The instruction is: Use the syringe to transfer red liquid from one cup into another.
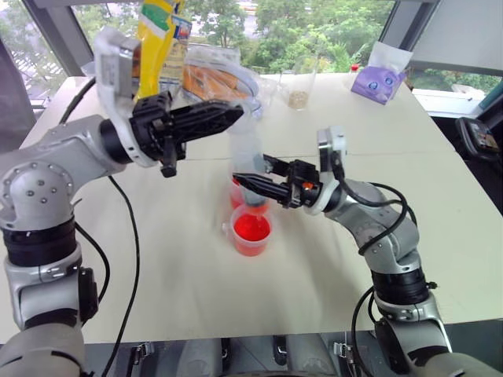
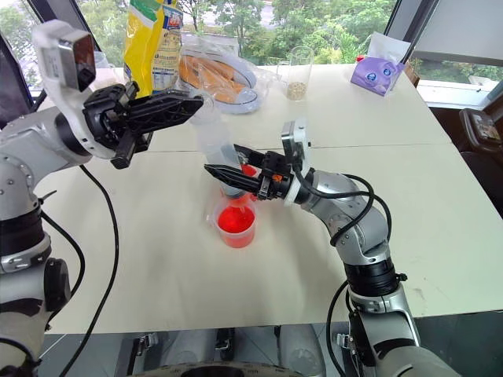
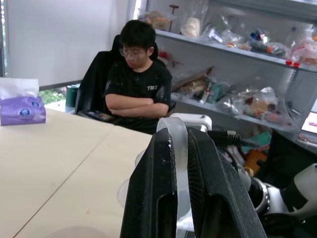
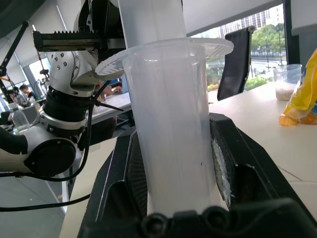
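reaching in from the left, the left gripper (image 1: 224, 114) has its black fingers pinched tight on the thin clear plunger flange at the top of the syringe (image 1: 245, 149), with the flange edge wedged between the two fingers (image 3: 148, 198) in the left wrist view; the syringe stands upright above the middle of the white table (image 1: 157, 259), its wide clear barrel running down from that grip; lower down, the right gripper (image 1: 250, 185) comes in from the right and clamps the barrel between its fingers, just under the barrel's wide collar as the right wrist view shows; below and behind the barrel sits the taller cup (image 1: 236, 192), mostly hidden, with some red showing in it; just in front, nearer the robot, stands the short cup (image 1: 251, 233) holding red liquid (image 1: 252, 230); at the far edge of the table lie a yellow bag (image 1: 157, 31), a clear cup of beige grains (image 2: 297, 75) and a purple tissue pack (image 1: 377, 82); a person (image 3: 136, 79) sits beyond the table with arms folded.
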